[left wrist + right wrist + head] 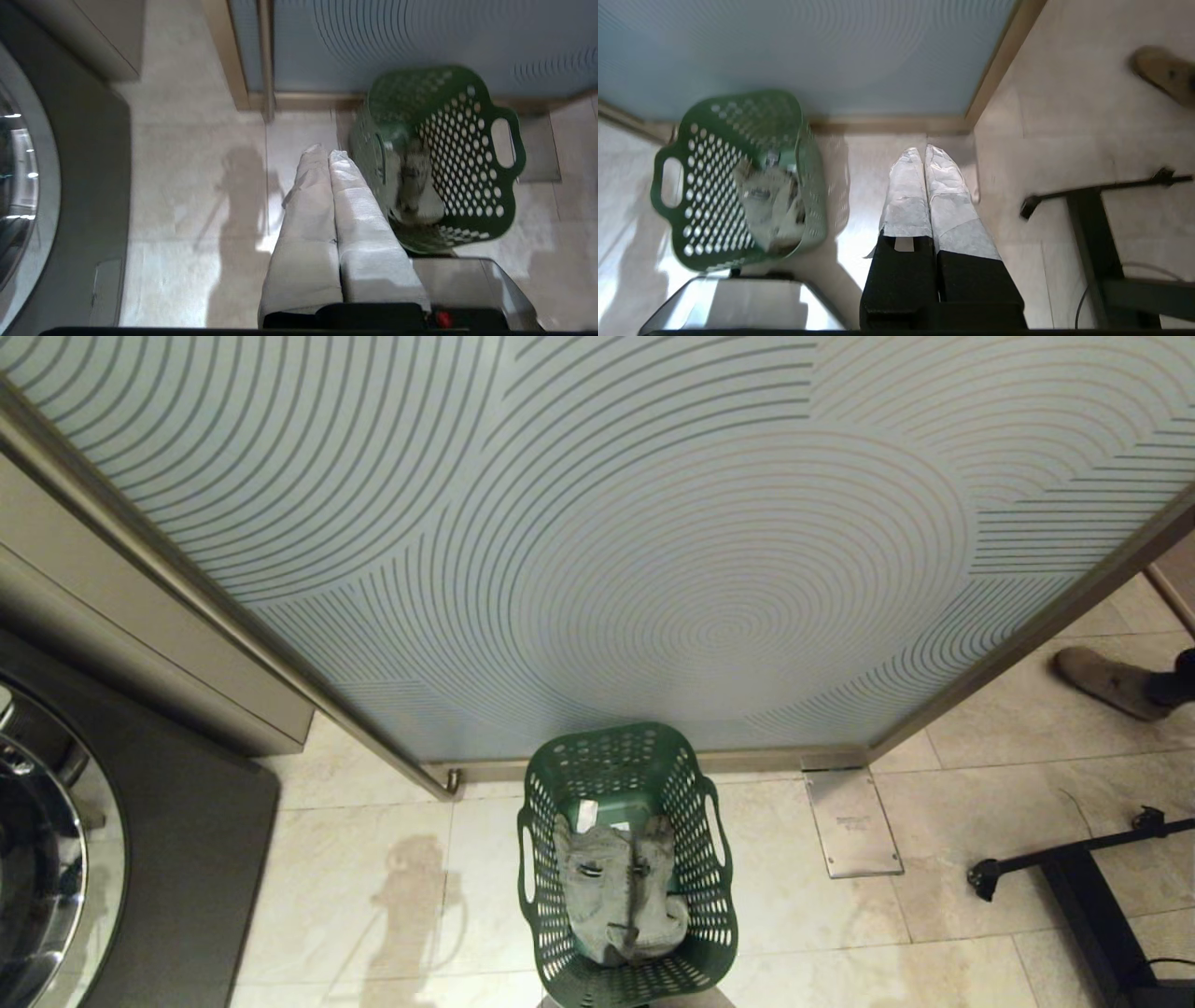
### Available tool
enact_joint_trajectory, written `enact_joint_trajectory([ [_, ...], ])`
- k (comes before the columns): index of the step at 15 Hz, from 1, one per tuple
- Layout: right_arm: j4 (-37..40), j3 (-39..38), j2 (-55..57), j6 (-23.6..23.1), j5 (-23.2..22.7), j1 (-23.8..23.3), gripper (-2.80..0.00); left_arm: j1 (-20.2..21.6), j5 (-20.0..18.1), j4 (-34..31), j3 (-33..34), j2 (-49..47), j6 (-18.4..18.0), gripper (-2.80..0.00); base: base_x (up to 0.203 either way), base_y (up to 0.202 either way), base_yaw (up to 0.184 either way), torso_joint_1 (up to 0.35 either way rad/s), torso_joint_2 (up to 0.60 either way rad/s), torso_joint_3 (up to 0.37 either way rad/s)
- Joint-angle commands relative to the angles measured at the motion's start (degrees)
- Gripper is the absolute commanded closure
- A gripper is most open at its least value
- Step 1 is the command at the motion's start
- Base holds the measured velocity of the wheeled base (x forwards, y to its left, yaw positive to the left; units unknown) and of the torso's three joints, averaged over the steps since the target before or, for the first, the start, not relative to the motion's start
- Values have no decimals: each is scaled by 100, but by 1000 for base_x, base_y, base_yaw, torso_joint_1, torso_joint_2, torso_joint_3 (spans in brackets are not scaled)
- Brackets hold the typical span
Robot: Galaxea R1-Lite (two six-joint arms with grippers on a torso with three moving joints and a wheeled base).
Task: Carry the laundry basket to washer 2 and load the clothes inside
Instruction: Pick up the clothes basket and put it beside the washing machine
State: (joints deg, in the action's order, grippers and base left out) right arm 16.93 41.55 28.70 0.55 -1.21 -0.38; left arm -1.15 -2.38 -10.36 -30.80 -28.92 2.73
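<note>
The dark green perforated laundry basket [607, 751] stands on the tiled floor just in front of me, against a frosted glass panel. The pale grey-green clothes [621, 896] lie crumpled inside it. My left gripper [327, 150] hangs shut and empty over bare floor, just left of the basket [467, 154]. On the other side of the basket [714, 186], my right gripper [923, 150] is likewise shut and empty over the floor. Neither gripper shows in the head view. A dark grey washer [187, 859] with a chrome-ringed door fills the left edge; no number shows, so I cannot tell whether it is washer 2.
The frosted glass panel [653, 523] with curved lines blocks the way ahead. A beige cabinet [140, 635] sits above the washer. A metal floor plate [851, 821] lies right of the basket. A black stand base [1074, 868] and a person's shoe [1111, 681] are at the right.
</note>
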Motion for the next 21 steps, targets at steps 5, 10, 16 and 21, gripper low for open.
enact_joint_trajectory([
  [5,-1160,693,3481,333,-409,309,0,-659,-427,21,-1362,-3865,-127,0,0,0,0,0,0,0],
  [10,-3968,-26,5736,821,-437,861,0,-1106,-9,1037,-1687,-5801,-31,0,0,0,0,0,0,0],
  [16,-5310,316,7591,906,-380,1411,0,-1278,153,1681,-1914,-6978,-7,0,0,0,0,0,0,0],
  [21,-5528,648,8379,915,-372,1487,-280,-1708,357,1710,-1877,-7330,516,-280,0,0,0,0,0,0],
])
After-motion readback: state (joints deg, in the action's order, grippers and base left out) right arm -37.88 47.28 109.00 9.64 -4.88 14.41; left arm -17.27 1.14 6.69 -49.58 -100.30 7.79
